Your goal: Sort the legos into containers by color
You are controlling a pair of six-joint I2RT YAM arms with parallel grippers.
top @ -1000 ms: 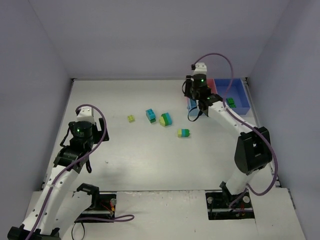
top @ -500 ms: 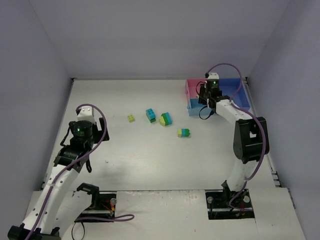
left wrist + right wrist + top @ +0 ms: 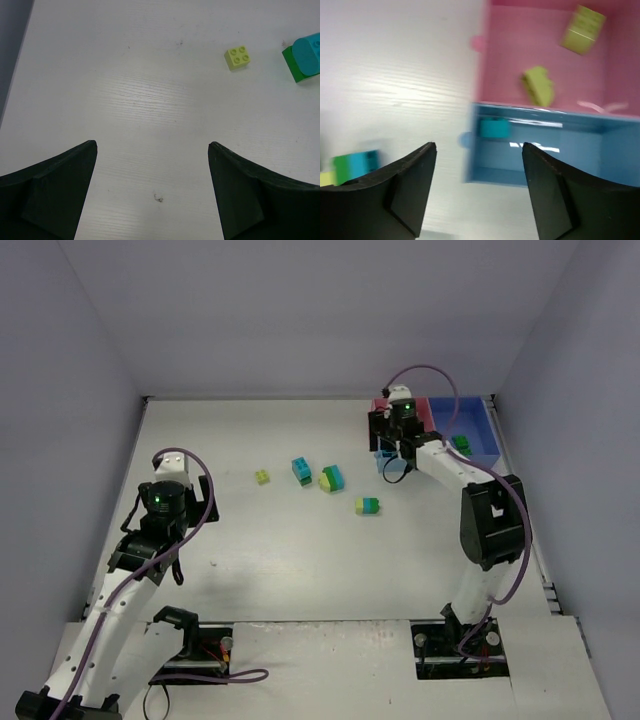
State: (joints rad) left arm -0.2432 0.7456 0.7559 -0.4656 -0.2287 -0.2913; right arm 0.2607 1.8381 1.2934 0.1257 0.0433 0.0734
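My right gripper (image 3: 479,147) is open and empty, hovering over the near left corner of the light blue tray (image 3: 580,150). A cyan brick (image 3: 494,128) lies in that tray. Two yellow-green bricks (image 3: 538,86) lie in the pink tray (image 3: 520,45). A green brick (image 3: 461,444) sits in the darker blue tray (image 3: 478,454). On the table lie a yellow-green brick (image 3: 262,477), a cyan-green piece (image 3: 301,470), a yellow-green, green and cyan stack (image 3: 331,478) and a yellow-green, cyan and green piece (image 3: 367,505). My left gripper (image 3: 151,145) is open above bare table at the left.
Grey walls close the table on three sides. The right arm (image 3: 490,520) reaches over the right side to the trays in the back right corner. The left wrist view shows the yellow-green brick (image 3: 238,57) and the cyan-green piece (image 3: 304,57) ahead to the right.
My right gripper has gone from shut to open and swung over the trays, then back left to the light blue tray's corner. The left arm has stayed still.
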